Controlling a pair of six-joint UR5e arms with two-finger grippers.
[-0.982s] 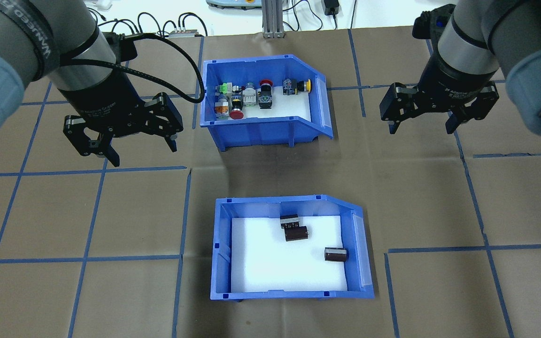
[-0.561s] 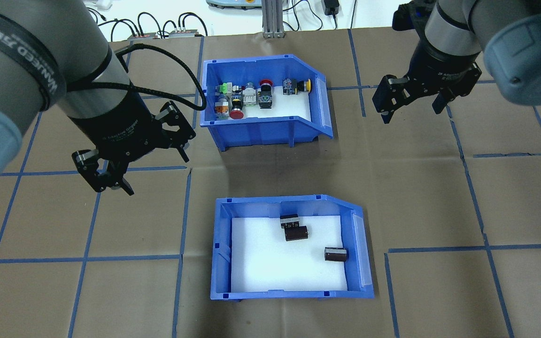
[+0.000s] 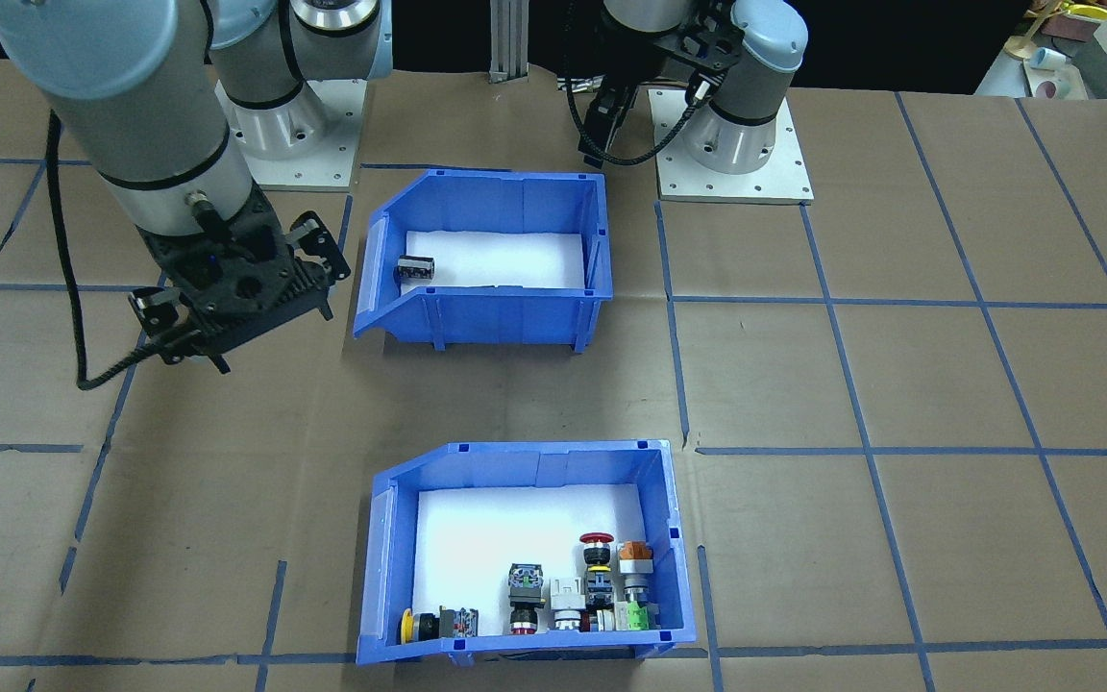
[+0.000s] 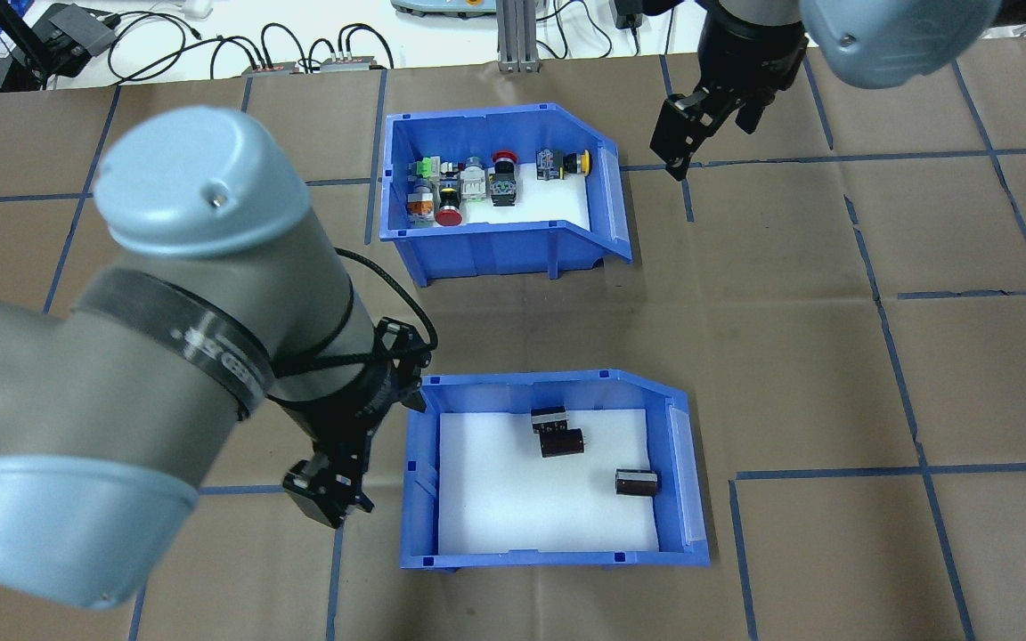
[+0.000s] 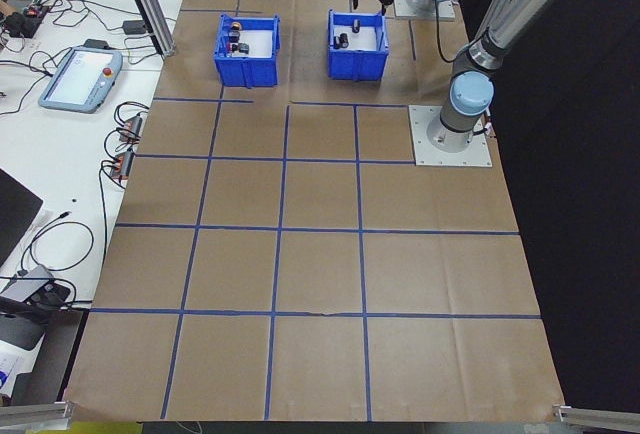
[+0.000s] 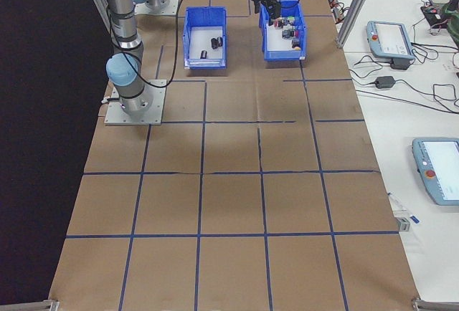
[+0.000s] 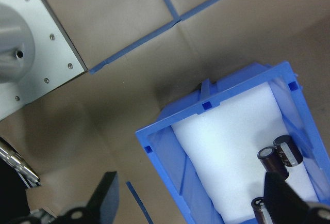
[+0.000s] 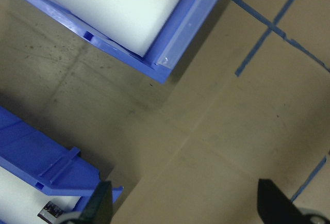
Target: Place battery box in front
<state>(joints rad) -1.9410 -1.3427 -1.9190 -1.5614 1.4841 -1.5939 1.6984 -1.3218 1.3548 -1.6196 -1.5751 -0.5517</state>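
The blue plastic battery box with a white foam floor sits near the table's robot-side edge. The left gripper hangs wide open beside its back wall, holding nothing. The right gripper hangs open and empty beside the blue bin of colourful switches.

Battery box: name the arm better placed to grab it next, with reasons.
Left. The left gripper hangs open just beside the battery box's back wall, while the right gripper is far off, beside the switch bin.
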